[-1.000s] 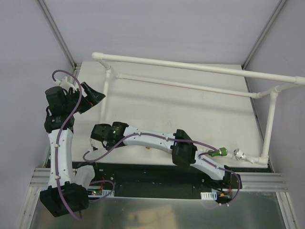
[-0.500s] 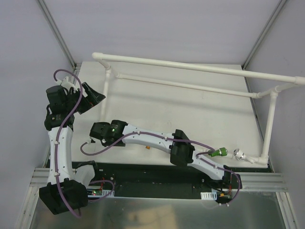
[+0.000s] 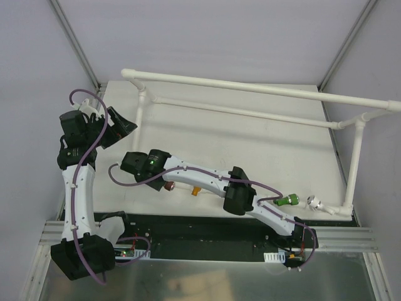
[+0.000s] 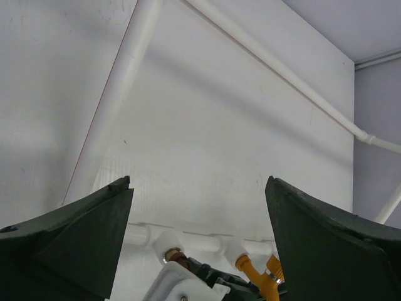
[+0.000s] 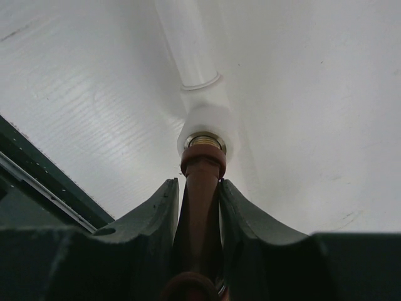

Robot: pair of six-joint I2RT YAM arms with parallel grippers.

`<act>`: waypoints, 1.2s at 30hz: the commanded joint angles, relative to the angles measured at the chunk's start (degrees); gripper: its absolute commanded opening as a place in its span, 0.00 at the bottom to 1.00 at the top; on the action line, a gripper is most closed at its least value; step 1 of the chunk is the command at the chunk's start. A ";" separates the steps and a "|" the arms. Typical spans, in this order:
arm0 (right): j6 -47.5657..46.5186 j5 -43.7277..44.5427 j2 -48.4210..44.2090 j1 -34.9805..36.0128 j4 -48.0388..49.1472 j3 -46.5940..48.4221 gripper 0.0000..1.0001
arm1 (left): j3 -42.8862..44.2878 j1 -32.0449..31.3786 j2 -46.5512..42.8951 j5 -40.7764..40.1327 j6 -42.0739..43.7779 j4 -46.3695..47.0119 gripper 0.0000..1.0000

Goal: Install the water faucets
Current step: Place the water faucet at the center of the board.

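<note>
Right arm (image 3: 200,179) edged farther across white table (image 3: 250,150), right hand (image 5: 199,188) clamped on brown faucet (image 5: 202,169), left hand (image 4: 197,188) apart, grey walls (image 3: 219,37)

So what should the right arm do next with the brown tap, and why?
Probably twist the wrist to screw it in further. The right gripper is shut on the brown tap, its end sits in the white fitting, and a ring of brass thread shows at the mouth, so it seems not fully seated.
</note>
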 commanded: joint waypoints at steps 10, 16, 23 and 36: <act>33.92 -1.72 1.84 -3.50 -2.96 -7.77 0.00 | 4.24 -0.48 1.58 -4.71 1.28 -2.64 0.89; 46.67 -5.50 -0.96 -5.61 4.50 -15.32 0.00 | 5.12 -0.39 2.11 -6.03 1.10 -3.87 0.88; 56.25 -9.02 -4.04 -5.61 14.43 -22.18 0.00 | 4.77 -0.39 2.11 -6.65 1.01 -4.22 0.88; 58.90 -0.86 -11.95 -5.35 17.88 -33.60 0.00 | 3.89 -0.48 3.42 -7.09 2.06 -4.49 0.90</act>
